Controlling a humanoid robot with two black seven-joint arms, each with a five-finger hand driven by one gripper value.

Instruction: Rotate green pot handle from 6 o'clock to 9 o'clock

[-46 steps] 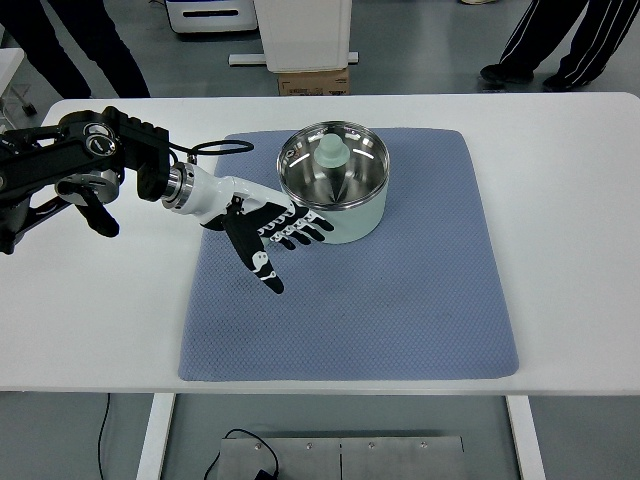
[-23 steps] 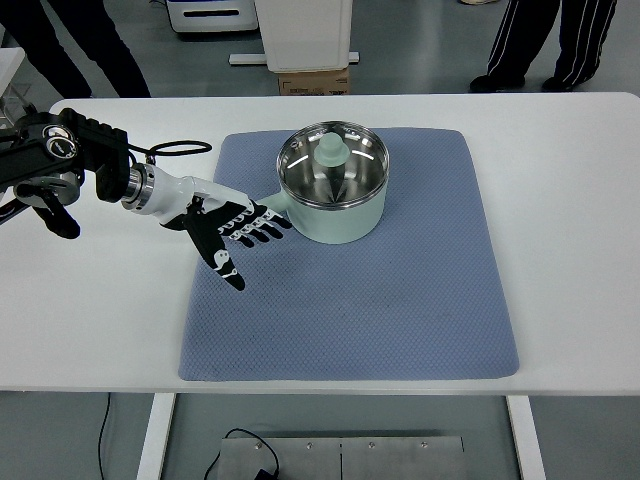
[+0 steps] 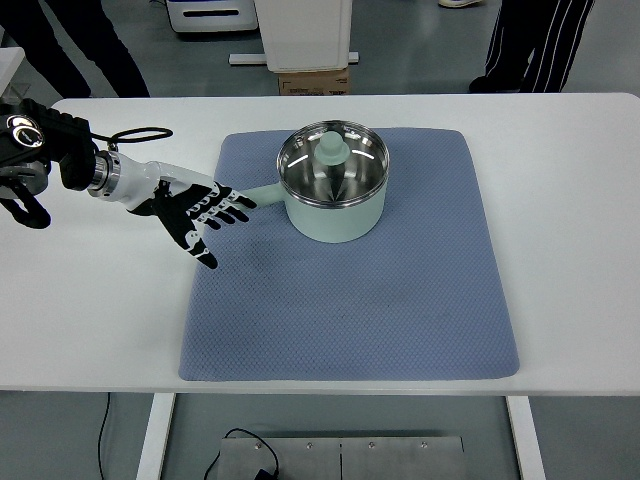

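Note:
A pale green pot (image 3: pixel 335 205) with a glass lid and a green knob (image 3: pixel 331 151) stands at the upper middle of the blue mat (image 3: pixel 350 300). Its green handle (image 3: pixel 260 193) points left, roughly toward nine o'clock. My left hand (image 3: pixel 205 215) lies at the mat's left edge, fingers spread, holding nothing. Its fingertips (image 3: pixel 243 204) overlap the outer end of the handle, and I cannot tell whether they touch it. The left arm (image 3: pixel 60 160) comes in along the table's left side. The right arm is out of view.
The white table (image 3: pixel 570 200) carries the mat. A black cable (image 3: pixel 140 133) loops by my left wrist. People's legs (image 3: pixel 530 40) show beyond the far edge, next to a white stand (image 3: pixel 300 35) and a cardboard box (image 3: pixel 312 82).
My left hand has drawn back leftward, away from the pot's front. The pot handle still points left.

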